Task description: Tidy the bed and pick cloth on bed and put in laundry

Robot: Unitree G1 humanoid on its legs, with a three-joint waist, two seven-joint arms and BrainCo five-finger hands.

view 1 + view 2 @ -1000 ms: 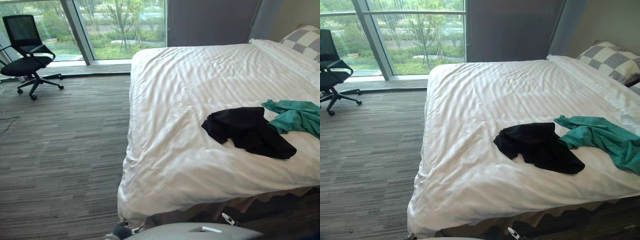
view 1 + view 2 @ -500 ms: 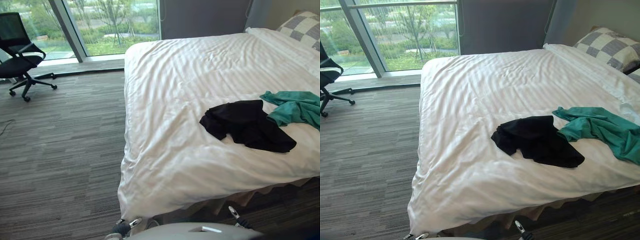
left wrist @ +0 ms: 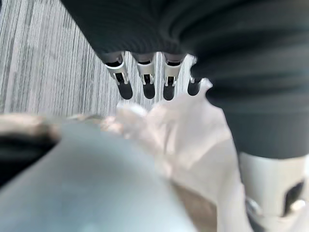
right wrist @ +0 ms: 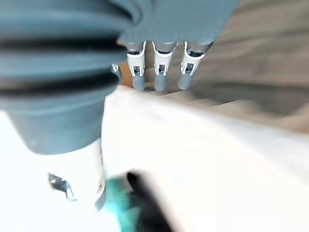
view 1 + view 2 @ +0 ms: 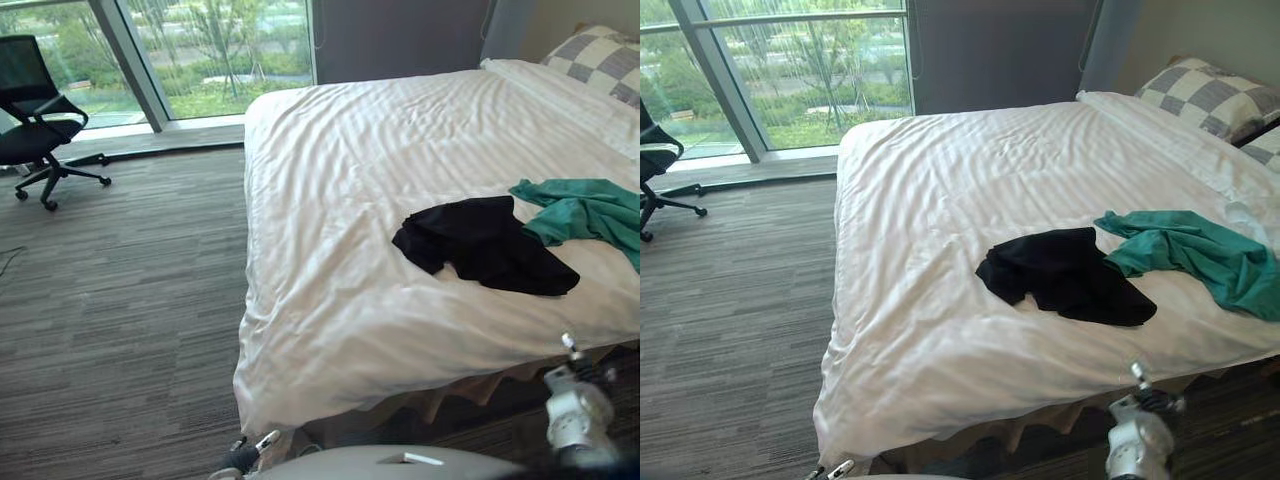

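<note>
A black cloth [image 5: 485, 245] lies crumpled on the white bed [image 5: 350, 200], near its front right part. A green cloth [image 5: 585, 212] is spread just right of it, touching its edge. My right hand [image 5: 573, 412] is raised below the bed's front edge, short of both cloths. In the right wrist view its fingers [image 4: 159, 72] are straight and hold nothing, with the green cloth [image 4: 120, 210] blurred past them. My left hand [image 5: 245, 457] hangs low by the bed's front left corner. Its fingers [image 3: 144, 79] are straight over the hanging duvet [image 3: 193, 140].
A black office chair [image 5: 40, 110] stands on the grey carpet [image 5: 120, 300] at the far left by the large window [image 5: 210, 45]. A checkered pillow [image 5: 1205, 92] lies at the head of the bed, far right.
The camera has shifted a little, so the bed sits further left in view. My right hand has come up into view at the lower right, below the bed's front edge.
</note>
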